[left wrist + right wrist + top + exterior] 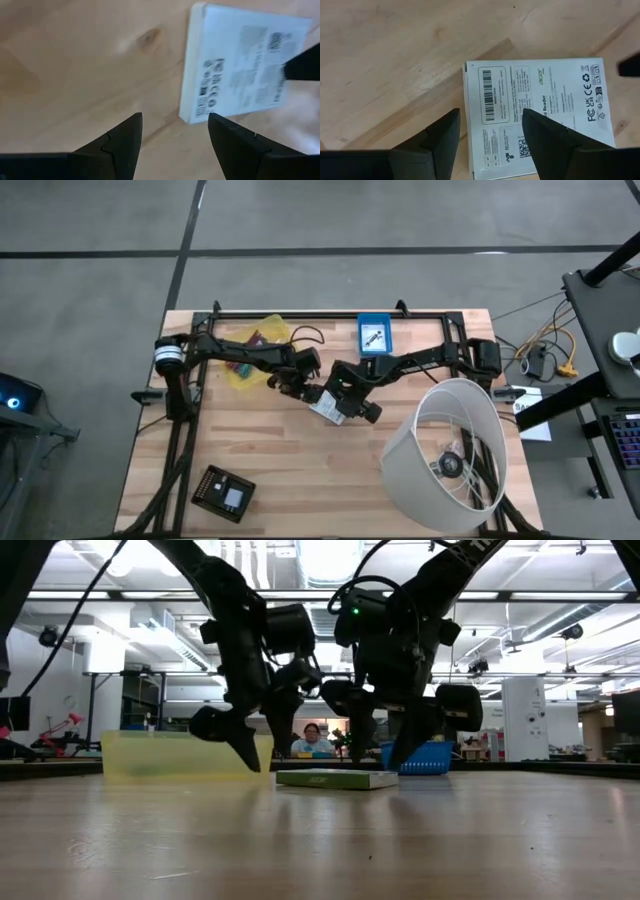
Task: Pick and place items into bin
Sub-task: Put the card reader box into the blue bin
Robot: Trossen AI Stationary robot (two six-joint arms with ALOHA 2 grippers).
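Note:
A flat white printed packet [325, 408] lies on the wooden table near its middle, label side up [540, 110]. My left gripper [175, 117] is open and hovers over bare wood just beside the packet's corner [192, 117]. My right gripper [490, 112] is open and straddles one short edge of the packet: one finger [555, 145] stands over the label, the other [437, 142] over the wood. In the low view both grippers reach down close to the packet [337, 779], the left one [255, 755] on its left, the right one [385, 755] at its right end. My right gripper comes slanting down from above with one finger over the packet's printed face [520, 125], next to its short edge. I cannot tell whether that finger touches it. The packet lies flat on the table.
A yellow translucent bin [262, 340] with a few small things in it stands at the far left, and a blue bin [375, 333] at the far middle. A big white lampshade [450, 455] lies at the near right. A flat black square device [223, 492] lies at the near left.

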